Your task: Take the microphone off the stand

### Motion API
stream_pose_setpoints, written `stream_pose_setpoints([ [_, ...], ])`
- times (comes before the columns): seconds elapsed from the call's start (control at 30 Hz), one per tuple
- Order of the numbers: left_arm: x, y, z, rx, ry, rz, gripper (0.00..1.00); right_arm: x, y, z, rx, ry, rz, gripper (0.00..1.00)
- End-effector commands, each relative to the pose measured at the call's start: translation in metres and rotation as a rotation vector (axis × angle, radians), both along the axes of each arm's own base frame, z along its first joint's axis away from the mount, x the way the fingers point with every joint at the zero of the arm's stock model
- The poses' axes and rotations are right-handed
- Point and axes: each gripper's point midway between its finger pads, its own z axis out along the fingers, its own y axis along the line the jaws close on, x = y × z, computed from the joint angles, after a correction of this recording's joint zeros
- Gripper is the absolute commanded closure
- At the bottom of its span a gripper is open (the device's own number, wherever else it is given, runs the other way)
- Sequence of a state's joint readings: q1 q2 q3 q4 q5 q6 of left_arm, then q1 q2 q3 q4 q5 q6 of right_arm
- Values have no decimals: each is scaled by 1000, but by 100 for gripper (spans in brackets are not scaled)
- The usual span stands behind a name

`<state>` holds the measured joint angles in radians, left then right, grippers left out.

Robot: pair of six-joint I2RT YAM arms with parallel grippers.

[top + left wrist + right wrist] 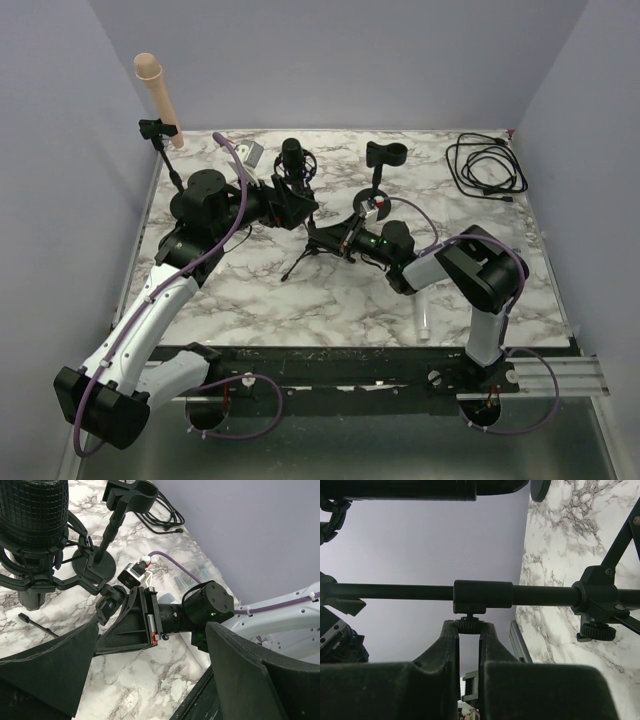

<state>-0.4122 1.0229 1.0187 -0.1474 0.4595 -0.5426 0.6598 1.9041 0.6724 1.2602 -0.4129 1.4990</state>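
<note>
The microphone (32,510) is sitting upright in its shock mount (30,575) on top of the tripod stand (303,258), around the middle of the marble table (480,270) and a little towards the far side. The left gripper (151,630) is hovering just on the near side of the microphone with its fingers (47,670) spread wide and gripping nothing. In the left wrist view the microphone is showing beyond the left finger, apart from it. The right gripper (469,630) is reaching in from the right, low on the stand. Its fingers (447,650) are drawn almost together, pinching the small thumbscrew (469,625) under the collar (482,594) on the stand's pole. A second stand (383,160) with a round base is standing just right of the microphone. A coiled black cable (487,167) is lying in the far right corner, and a pale peg (155,85) is leaning at the far left
</note>
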Motion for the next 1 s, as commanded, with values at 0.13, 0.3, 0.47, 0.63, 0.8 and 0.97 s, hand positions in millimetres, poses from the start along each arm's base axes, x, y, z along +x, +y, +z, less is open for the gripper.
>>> stream_pose_setpoints([
  [0.13,1,4,-2,15,-22,14,10,4,-10,-32,-195,-10,-57,99],
  [0.3,1,7,0,18,-32,31,10,14,-30,-49,-434,-56,-144,99],
  [0.47,1,9,1,15,-40,39,10,22,-41,-57,-655,-117,-170,99],
  [0.63,3,13,1,21,-49,64,10,29,-47,-56,-825,-185,-201,99],
  [0.8,4,20,4,29,-73,107,10,28,-43,-47,-1022,-314,-231,99],
  [0.97,4,28,7,35,-97,149,10,26,-42,-33,-1221,-422,-312,99],
])
